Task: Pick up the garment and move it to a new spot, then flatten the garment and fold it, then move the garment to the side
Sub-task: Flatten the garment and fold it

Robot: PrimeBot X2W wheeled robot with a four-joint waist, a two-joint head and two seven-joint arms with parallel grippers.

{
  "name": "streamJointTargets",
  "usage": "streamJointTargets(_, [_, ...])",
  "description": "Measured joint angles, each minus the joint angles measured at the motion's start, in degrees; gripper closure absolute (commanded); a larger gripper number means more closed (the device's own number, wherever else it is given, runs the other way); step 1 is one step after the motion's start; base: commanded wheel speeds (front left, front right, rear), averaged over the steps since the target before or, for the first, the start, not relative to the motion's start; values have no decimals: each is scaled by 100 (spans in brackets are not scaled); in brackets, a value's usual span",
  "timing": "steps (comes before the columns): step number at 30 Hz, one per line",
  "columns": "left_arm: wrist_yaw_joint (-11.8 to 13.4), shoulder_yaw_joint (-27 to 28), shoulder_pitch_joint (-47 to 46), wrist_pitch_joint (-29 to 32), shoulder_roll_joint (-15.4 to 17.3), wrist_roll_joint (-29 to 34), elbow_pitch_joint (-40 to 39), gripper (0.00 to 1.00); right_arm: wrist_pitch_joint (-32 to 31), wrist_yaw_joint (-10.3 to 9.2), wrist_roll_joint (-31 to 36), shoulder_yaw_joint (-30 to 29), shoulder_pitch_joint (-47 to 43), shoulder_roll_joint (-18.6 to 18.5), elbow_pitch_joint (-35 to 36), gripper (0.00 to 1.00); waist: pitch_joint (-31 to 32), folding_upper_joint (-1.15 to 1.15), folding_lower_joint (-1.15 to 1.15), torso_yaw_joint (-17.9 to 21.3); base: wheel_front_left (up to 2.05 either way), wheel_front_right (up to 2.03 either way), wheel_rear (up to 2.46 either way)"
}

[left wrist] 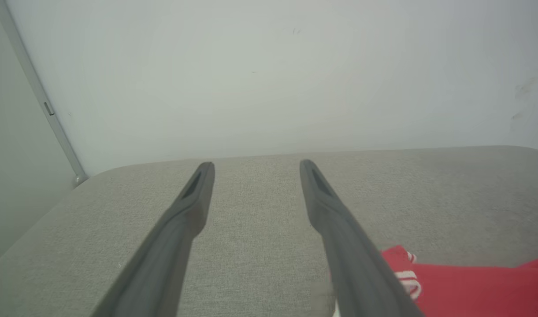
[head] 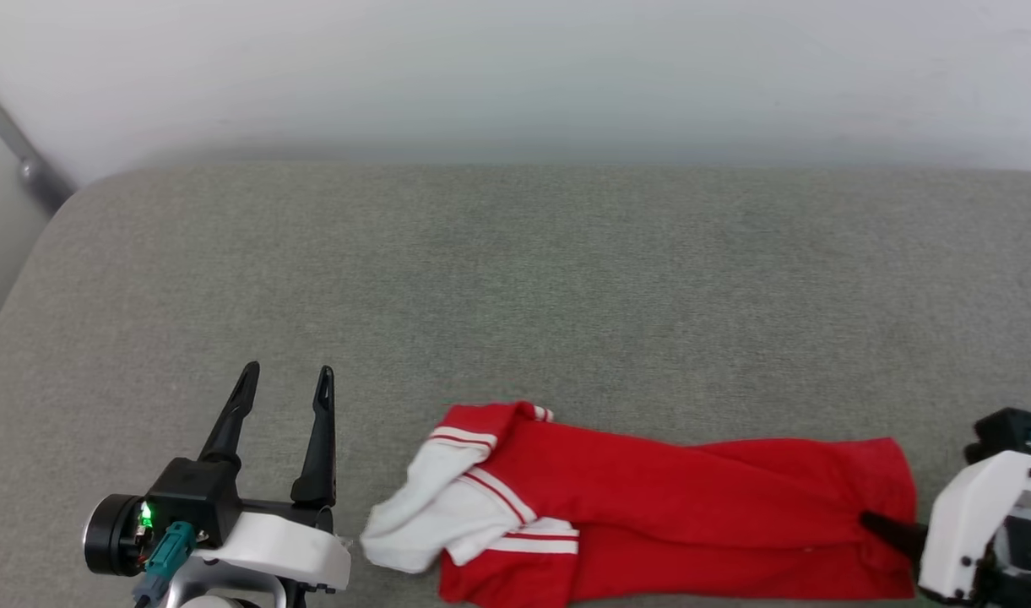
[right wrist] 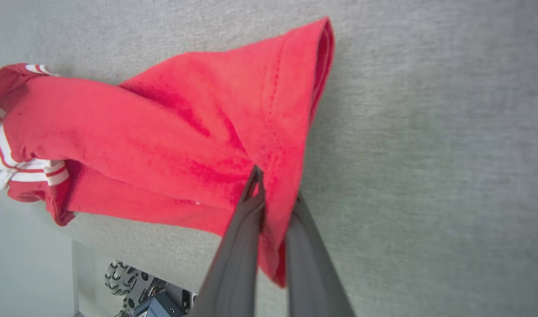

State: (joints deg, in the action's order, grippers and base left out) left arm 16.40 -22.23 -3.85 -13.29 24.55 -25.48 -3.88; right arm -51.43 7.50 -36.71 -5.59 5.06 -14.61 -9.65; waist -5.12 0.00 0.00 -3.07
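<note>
The right claw (right wrist: 276,185), two long, dark, matte fingers tapering to thin tips, is pressed together on the stitched hem of the garment (head: 692,507), a bright red shirt of soft knit jersey with white sleeves banded in red stripes; the cloth puckers up between the jaws. From that hold the garment runs leftward along the near edge of the grey upholstered bench (head: 515,279), right of its middle, bunched into a long, loosely doubled strip with soft rolled creases, its sleeves crumpled at the end away from the claw.

By the look of it the task is at its very start: the pick-up grip is on, but the shirt lies on the bench unlifted, and the move to a new spot, the flattening, the fold and the last shift aside are all left to do.

The left claw (head: 287,371), the same slim dark fingers, stands spread wide with nothing between them, over bare cushion near the sleeve end. The bench cover is a fine, tight grey weave, flat, with a rounded far left corner; behind it rises a plain, smooth pale wall (head: 515,76), and a thin grey metal rail (head: 34,173) slants down by that corner
</note>
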Motion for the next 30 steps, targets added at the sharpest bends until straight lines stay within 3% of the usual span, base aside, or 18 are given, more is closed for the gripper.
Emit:
streamJointTargets(11, [34,-37,20,35,23,-10,-54,0,-171,0,393,-1572,36,-167,-76,100,-1,0,0,290,0,0,0])
streamJointTargets(14, [52,-56,38,34,16,-10,-77,0,-432,0,280,-1703,74,30,66,100,-6,0,0,348,0,0,0])
streamJointTargets(20, [58,-79,72,36,25,-40,-130,0,-1269,0,-625,-1380,232,860,398,100,-9,0,0,421,0,0,0])
streamJointTargets(26, [15,-134,58,97,46,-54,-108,0,-1564,0,-1276,-758,203,1138,527,100,24,0,0,359,0,0,0])
streamJointTargets(30, [-36,-189,-2,103,34,-59,-43,0,-1402,0,-1878,-109,234,1148,288,100,63,0,0,269,0,0,0])
